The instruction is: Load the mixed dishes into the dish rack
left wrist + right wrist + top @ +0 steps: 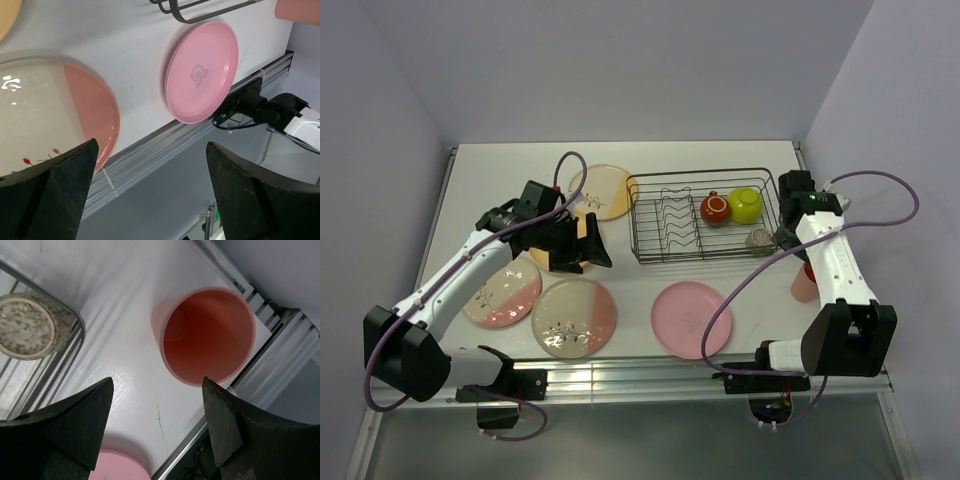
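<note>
The dish rack (650,215) stands at the back right and holds the dark red mug (715,208), the lime-yellow bowl (745,204) and the small beige cup (758,238). My left gripper (585,245) is open and empty, above the table left of the rack. Below it lie two cream-and-pink plates (502,292) (574,317) and a pink plate (691,318), which also shows in the left wrist view (202,70). My right gripper (157,425) is open and empty above the table beside the upright salmon-pink tumbler (207,335). The cup (27,327) sits in the rack corner.
A yellow-orange plate (603,190) lies beside the rack's left end. Another yellow-orange piece (538,258) shows partly under the left gripper. The table's metal front rail (640,375) runs close to the plates. Walls close in the left, back and right sides.
</note>
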### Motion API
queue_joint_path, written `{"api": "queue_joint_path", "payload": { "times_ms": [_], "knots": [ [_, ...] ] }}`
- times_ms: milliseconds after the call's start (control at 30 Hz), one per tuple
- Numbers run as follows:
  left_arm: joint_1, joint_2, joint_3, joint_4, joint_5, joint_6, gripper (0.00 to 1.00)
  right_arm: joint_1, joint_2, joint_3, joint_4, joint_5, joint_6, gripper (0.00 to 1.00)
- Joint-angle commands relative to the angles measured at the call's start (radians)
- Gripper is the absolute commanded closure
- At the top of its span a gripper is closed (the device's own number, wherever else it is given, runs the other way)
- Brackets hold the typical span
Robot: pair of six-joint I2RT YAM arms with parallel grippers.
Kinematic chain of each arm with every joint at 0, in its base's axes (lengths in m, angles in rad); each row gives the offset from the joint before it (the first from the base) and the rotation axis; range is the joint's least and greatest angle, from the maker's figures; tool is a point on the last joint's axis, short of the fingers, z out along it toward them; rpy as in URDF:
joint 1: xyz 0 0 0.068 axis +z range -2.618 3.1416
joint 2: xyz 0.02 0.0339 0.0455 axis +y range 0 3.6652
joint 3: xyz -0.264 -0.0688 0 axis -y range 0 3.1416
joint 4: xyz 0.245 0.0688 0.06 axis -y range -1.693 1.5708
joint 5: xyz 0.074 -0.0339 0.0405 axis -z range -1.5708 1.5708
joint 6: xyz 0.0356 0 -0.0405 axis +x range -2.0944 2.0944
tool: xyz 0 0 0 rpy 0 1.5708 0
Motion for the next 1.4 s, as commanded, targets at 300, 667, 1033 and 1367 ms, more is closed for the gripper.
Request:
{"api": "queue_joint_path", "payload": {
  "times_ms": [300, 667, 1033, 1367],
  "knots": [
    [-0.002, -0.01, 0.013, 0.001, 0.007, 0.032, 0.04, -0.103, 0.037, -0.048, 0.087, 0.034, -0.042, 0.21],
    [-0.002, 0.011, 0.023, 0.009, 0.012, 0.026, 0.04, -0.116, 0.141, -0.088, 0.117, -0.05, -0.025, 0.49],
    [0.002, 0.036, 0.073, 0.094, 0.172, 0.002, 0.02, -0.047, 0.051, 0.227, -0.076, 0.062, 0.001, 1.0],
    [0.003, 0.045, 0.154, 0.441, 0.519, -0.146, 0.01, 0.053, 0.019, 0.549, -0.054, -0.746, -0.08, 1.0]
  ]
}}
